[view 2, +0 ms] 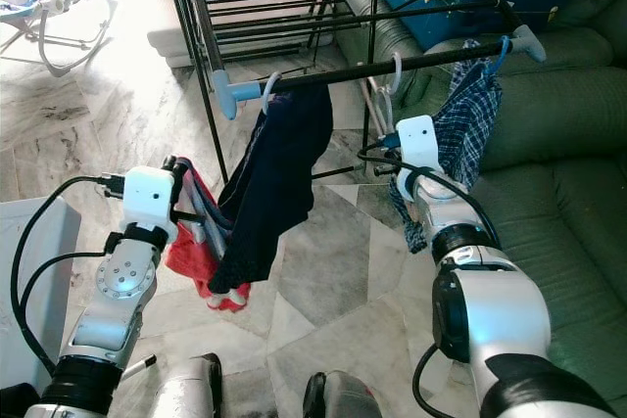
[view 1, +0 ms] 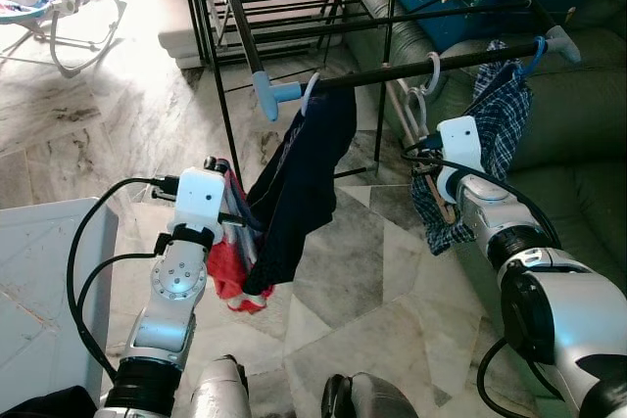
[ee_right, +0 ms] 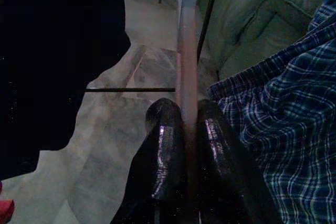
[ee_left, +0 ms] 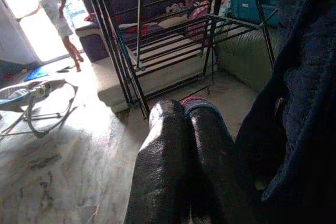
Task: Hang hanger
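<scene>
Standing on pale marble floor tiles (view 1: pixel 382 291), the black metal drying rack (view 1: pixel 392 73) fills the room ahead, a green sofa (view 1: pixel 578 115) just right of the right gripper (ee_right: pixel 188 116). That gripper is clamped on the pale wooden hanger (ee_right: pixel 187 40), whose white hook (view 1: pixel 429 73) sits over the rail beside a blue checked garment (view 1: pixel 500 129). The left gripper (ee_left: pixel 181 111) is pinched shut on a red cloth (view 1: pixel 227 271), a dark navy garment (view 1: pixel 304 183) draped just right of it. The left wrist view adds a person (ee_left: pixel 55 11) in a bright doorway — and a baby bouncer (ee_left: pixel 31 100).
</scene>
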Tool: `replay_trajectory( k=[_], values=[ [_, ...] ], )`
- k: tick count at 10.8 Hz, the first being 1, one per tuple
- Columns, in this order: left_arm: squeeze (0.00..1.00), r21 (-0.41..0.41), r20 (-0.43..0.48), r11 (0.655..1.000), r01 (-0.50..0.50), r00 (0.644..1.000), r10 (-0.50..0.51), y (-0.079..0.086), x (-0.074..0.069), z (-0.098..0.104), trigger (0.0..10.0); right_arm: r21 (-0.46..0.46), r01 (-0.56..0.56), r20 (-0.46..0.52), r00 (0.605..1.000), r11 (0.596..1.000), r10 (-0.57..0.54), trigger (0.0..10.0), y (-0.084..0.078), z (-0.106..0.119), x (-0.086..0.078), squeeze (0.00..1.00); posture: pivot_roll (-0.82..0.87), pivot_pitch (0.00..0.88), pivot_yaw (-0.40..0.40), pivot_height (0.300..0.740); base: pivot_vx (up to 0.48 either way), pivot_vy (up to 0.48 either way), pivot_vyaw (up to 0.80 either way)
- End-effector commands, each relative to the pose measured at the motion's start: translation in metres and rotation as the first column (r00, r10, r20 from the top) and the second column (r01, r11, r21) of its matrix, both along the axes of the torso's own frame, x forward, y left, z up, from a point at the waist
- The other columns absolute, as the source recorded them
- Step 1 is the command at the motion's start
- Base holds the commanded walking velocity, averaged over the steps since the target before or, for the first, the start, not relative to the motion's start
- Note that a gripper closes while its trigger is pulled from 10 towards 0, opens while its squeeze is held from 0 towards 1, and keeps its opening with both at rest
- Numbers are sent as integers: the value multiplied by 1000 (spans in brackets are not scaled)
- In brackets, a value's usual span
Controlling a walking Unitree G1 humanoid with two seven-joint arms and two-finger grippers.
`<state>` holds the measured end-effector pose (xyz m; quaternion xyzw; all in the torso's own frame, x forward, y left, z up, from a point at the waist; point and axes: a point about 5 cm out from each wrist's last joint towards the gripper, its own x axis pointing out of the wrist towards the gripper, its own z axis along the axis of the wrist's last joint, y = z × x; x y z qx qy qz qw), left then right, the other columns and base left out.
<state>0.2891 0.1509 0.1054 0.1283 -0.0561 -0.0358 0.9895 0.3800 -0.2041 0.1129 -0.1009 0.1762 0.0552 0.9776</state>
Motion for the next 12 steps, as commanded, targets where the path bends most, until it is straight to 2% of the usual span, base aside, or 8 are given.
replay_trajectory(
  k=[1,2,4,5,8,9,10,12],
  values=[
    [0,12,4,1000,18,1000,-18,-3,-1,1,10000,-2,9,-13,1000,1000,-9,2667,-4,-1,-1,0,100,149,-90,740,0,0,0],
    [0,13,4,1000,19,1000,-19,-3,-1,1,10000,-4,9,-14,1000,1000,-9,10000,-6,-1,-1,1000,100,149,-90,740,0,0,0],
    [0,13,3,1000,20,1000,-20,-4,0,1,10000,-35,18,-12,1000,999,-19,10000,-9,0,-1,925,100,148,-90,740,0,0,0],
    [0,14,2,1000,20,1000,-20,-4,0,1,10000,-45,27,-17,999,999,-28,10000,-12,0,-2,0,102,145,-90,740,0,0,0],
    [0,16,3,1000,17,1000,-17,-4,0,1,10000,-59,23,-26,999,998,-24,10000,-14,-1,-3,0,107,142,-92,740,0,0,0],
    [0,17,2,1000,18,1000,-18,-4,0,1,10000,-60,23,-24,999,998,-24,4392,-14,0,-2,0,108,142,-92,740,0,0,0],
    [0,18,2,1000,17,1000,-17,-3,1,2,10000,-54,23,-21,999,998,-24,0,-14,2,-1,0,111,142,-91,740,0,0,0],
    [0,20,2,1000,16,1000,-16,-3,1,2,10000,-56,15,-21,1000,998,-16,0,-13,3,0,0,114,141,-89,740,0,0,0]
  ],
)
